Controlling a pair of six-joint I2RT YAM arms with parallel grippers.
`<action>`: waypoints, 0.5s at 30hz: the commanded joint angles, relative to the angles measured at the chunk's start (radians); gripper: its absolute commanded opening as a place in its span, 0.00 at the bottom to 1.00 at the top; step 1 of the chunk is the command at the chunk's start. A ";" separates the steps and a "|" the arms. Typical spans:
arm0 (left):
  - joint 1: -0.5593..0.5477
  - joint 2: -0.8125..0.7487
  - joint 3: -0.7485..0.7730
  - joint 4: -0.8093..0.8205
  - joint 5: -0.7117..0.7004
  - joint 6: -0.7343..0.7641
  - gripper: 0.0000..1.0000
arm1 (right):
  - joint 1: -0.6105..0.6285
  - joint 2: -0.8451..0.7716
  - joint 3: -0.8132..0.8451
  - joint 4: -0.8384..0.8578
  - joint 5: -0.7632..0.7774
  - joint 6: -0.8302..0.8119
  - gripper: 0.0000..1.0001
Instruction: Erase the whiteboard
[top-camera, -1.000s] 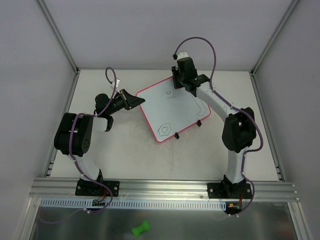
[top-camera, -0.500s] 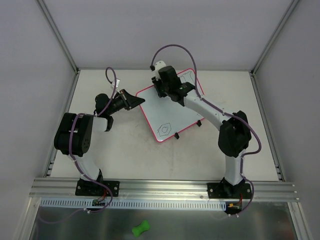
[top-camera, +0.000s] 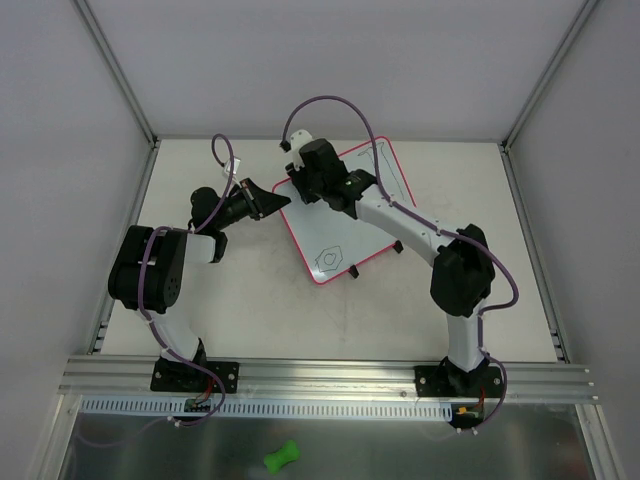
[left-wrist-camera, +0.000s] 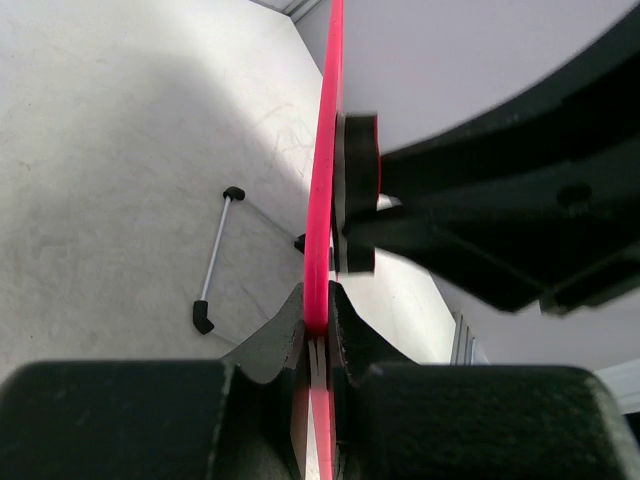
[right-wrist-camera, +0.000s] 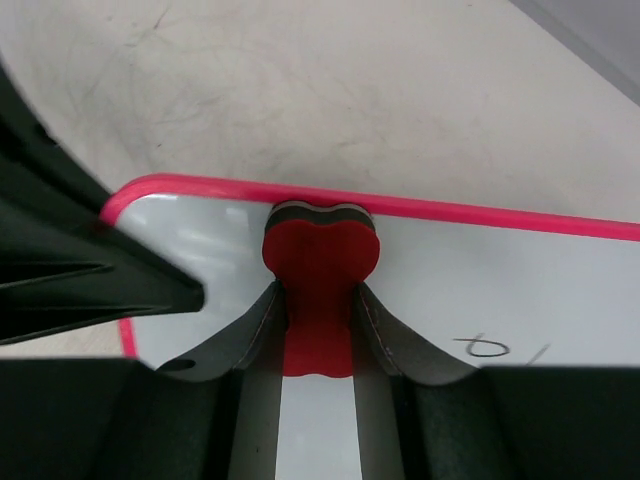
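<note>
The whiteboard (top-camera: 345, 225), white with a pink-red frame, lies tilted at mid-table with dark doodles at its near corner (top-camera: 330, 256) and far right. My left gripper (top-camera: 268, 203) is shut on the board's left frame edge (left-wrist-camera: 322, 200). My right gripper (top-camera: 300, 180) is shut on a red bone-shaped eraser (right-wrist-camera: 320, 265) and presses it on the board's far left corner, close to the frame (right-wrist-camera: 450, 208). A small doodle (right-wrist-camera: 490, 348) lies just right of the eraser.
The board's black-footed wire stand (left-wrist-camera: 213, 260) shows under it in the left wrist view. A green bone-shaped object (top-camera: 282, 457) lies on the metal shelf in front of the arm bases. Aluminium posts and grey walls enclose the table.
My right gripper has swept left across the far part of the board with the eraser, from the upper middle to the far left corner. The left gripper has held still.
</note>
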 joint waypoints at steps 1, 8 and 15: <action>-0.023 -0.011 0.016 0.027 0.019 0.115 0.00 | -0.087 0.026 0.075 -0.039 0.052 0.068 0.01; -0.023 -0.012 0.018 0.023 0.019 0.116 0.00 | -0.230 0.000 0.018 -0.053 -0.003 0.196 0.00; -0.023 -0.014 0.016 0.023 0.020 0.116 0.00 | -0.280 -0.070 -0.137 -0.009 -0.007 0.214 0.00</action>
